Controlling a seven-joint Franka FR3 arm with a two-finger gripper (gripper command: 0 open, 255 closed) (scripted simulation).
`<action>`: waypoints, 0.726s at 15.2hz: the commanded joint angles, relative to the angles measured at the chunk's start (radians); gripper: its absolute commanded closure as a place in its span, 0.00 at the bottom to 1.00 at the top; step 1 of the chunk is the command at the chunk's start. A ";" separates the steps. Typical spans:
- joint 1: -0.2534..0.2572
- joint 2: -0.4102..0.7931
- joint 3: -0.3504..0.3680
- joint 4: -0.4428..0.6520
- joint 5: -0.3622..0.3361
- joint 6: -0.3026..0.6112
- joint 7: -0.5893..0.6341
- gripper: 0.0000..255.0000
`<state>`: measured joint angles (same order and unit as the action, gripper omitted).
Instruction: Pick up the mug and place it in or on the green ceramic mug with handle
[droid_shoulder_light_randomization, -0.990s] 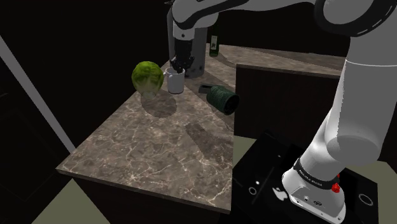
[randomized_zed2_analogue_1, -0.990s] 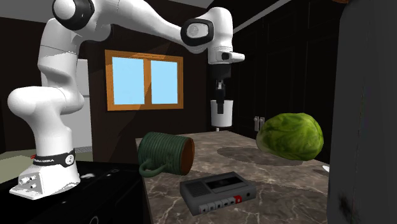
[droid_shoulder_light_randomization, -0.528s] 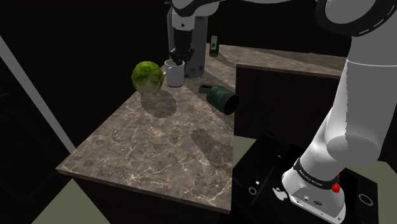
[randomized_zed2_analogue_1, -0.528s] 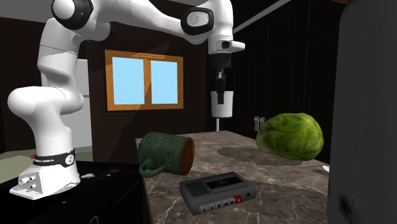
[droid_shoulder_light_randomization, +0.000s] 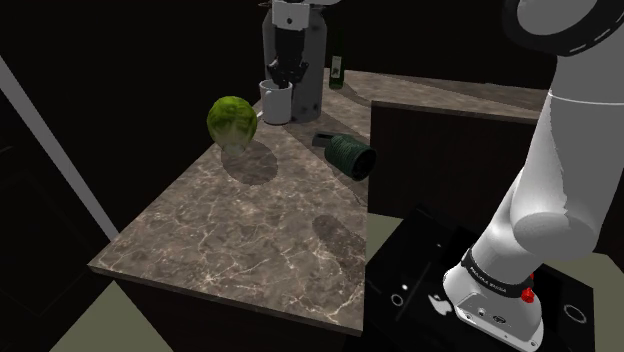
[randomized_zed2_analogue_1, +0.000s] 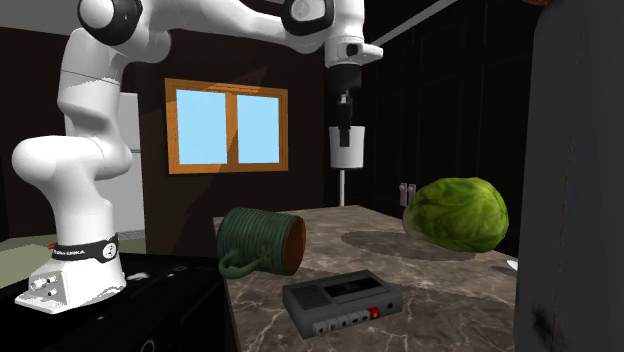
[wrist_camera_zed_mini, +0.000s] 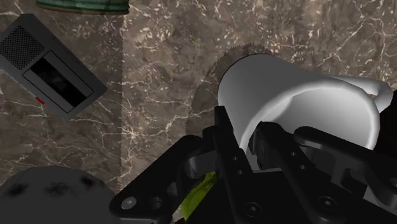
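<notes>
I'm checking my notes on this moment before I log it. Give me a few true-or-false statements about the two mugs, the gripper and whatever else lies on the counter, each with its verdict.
1. The black gripper is shut on the wall of the plain white mug. True.
2. The white mug stands on the brown marbled counter. False: it hangs in the air above the counter, held by the gripper.
3. The dark green ribbed mug with a handle stands upright. False: it lies on its side on the counter.
4. A dark grey cassette recorder lies flat on the counter close to the green mug. True.
</notes>
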<state>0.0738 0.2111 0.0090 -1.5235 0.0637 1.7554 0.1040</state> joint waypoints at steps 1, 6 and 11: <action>-0.015 -0.050 -0.010 -0.060 0.003 0.009 -0.026 1.00; -0.059 -0.201 -0.045 -0.236 0.005 0.029 -0.107 1.00; -0.101 -0.332 -0.091 -0.372 -0.005 0.028 -0.192 1.00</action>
<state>-0.0181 -0.0994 -0.0718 -1.8727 0.0609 1.7831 -0.0687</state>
